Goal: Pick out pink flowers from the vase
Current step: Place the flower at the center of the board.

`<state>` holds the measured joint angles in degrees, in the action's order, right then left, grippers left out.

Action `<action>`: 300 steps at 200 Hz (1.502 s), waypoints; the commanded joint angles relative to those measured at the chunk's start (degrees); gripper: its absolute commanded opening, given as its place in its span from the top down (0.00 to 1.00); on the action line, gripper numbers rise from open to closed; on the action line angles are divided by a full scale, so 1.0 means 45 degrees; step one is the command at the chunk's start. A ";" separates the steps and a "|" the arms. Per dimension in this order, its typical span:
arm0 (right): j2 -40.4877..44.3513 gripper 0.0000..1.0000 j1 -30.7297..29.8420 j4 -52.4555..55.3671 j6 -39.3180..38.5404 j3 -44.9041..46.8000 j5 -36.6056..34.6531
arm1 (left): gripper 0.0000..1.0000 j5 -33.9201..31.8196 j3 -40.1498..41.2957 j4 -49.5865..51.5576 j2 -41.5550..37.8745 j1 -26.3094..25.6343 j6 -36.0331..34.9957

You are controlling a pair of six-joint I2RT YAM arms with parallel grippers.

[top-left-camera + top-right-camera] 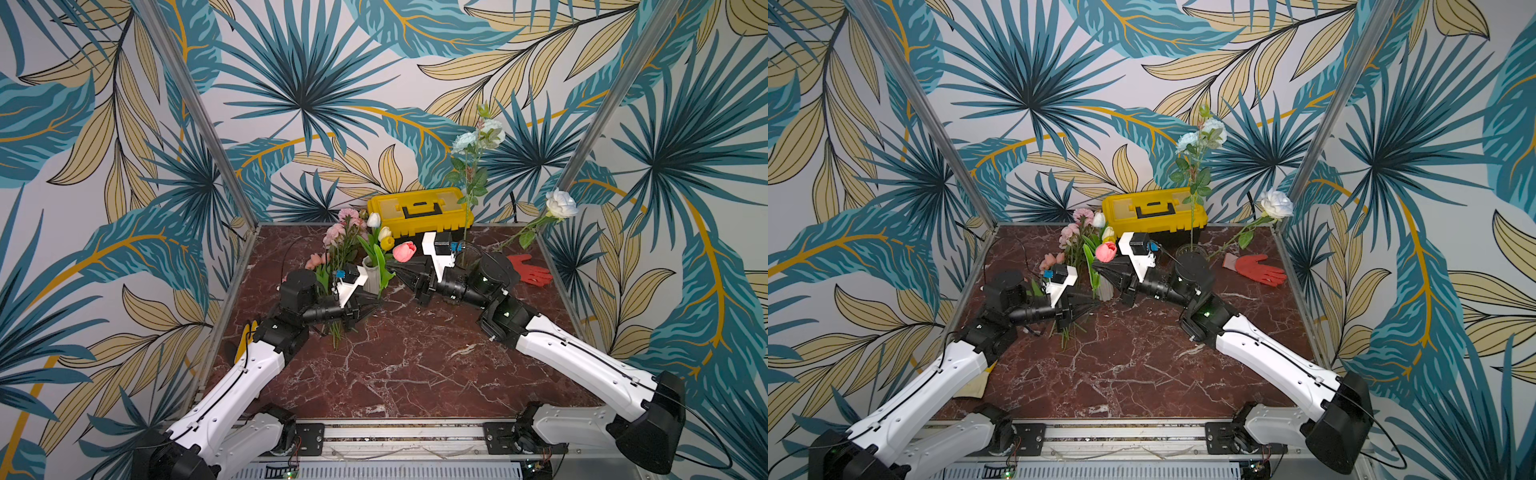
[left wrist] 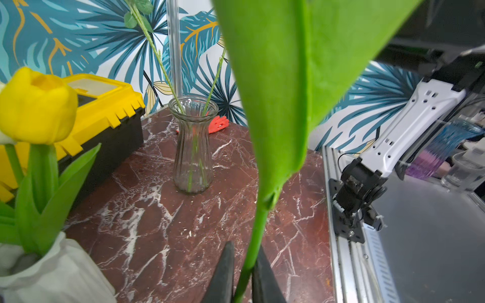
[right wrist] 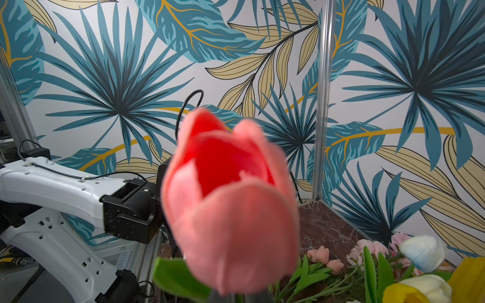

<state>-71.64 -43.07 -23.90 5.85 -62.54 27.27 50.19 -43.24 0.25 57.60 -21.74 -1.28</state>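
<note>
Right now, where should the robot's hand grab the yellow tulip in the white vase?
Probably pinch the green stem just below the yellow tulip, coming in level from the robot's side. The stem stands roughly upright in the white vase, leaves crowd it lower down, and the yellow toolbox sits behind.

On the worktop [image 1: 415, 374] a toolbox [image 1: 419, 210] sits at the rear edge, a vase of tulips [image 1: 371, 279] before it, loose flowers [image 1: 336, 235] lying to that vase's left, a second vase [image 1: 1192, 250] to its right, a glove [image 1: 530, 268] near the rear right corner.
</note>
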 commanded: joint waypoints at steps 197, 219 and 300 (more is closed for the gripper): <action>0.1719 0.57 -0.0019 0.2442 -0.1147 0.0417 -0.3219 | 1.00 -0.6540 0.3537 -0.0621 0.0917 0.2958 1.4466; 0.1706 0.57 -0.0019 0.2550 -0.1070 0.0481 -0.3419 | 1.00 -0.6951 0.2250 0.1208 0.2218 0.3491 1.4089; 0.1817 0.57 -0.0034 0.2660 -0.1136 0.0695 -0.3779 | 1.00 -0.5710 -0.0916 0.4715 0.6190 0.4337 1.2731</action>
<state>-64.18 -43.03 -12.56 0.82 -61.12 11.35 23.05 -44.03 16.88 83.88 -2.90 59.20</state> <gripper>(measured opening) 0.432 0.059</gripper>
